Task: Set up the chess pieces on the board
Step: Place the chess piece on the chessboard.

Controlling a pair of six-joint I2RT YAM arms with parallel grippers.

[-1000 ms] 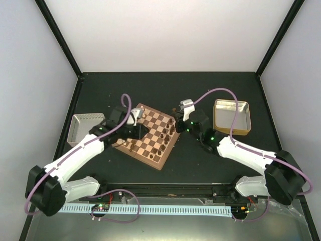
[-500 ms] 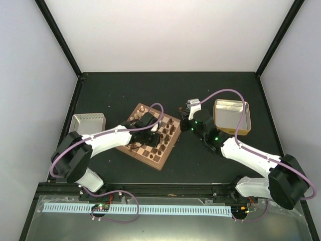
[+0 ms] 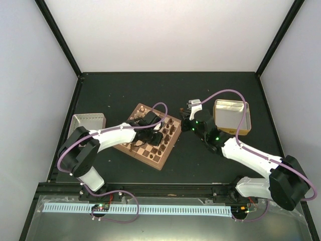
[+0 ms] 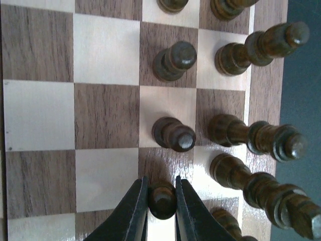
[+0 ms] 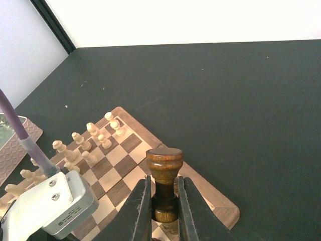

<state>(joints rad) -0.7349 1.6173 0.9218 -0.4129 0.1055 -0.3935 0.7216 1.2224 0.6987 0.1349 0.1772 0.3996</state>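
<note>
After moving a short way right from over left-middle of board: now pinches dark pawn (image 4: pixel 162 205) in left gripper (image 4: pixel 161 193) low over its square. Clamps dark rook (image 5: pixel 164 163) in right gripper (image 5: pixel 164 186) above board corner. Likely placing both.

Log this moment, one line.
left gripper: shut on round-topped dark piece over board | right gripper: shut on flat-topped dark piece over board corner

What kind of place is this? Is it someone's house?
Probably a robot test booth, not a house: left arm and right arm bolted at a black table, plain white walls around the chessboard.
</note>
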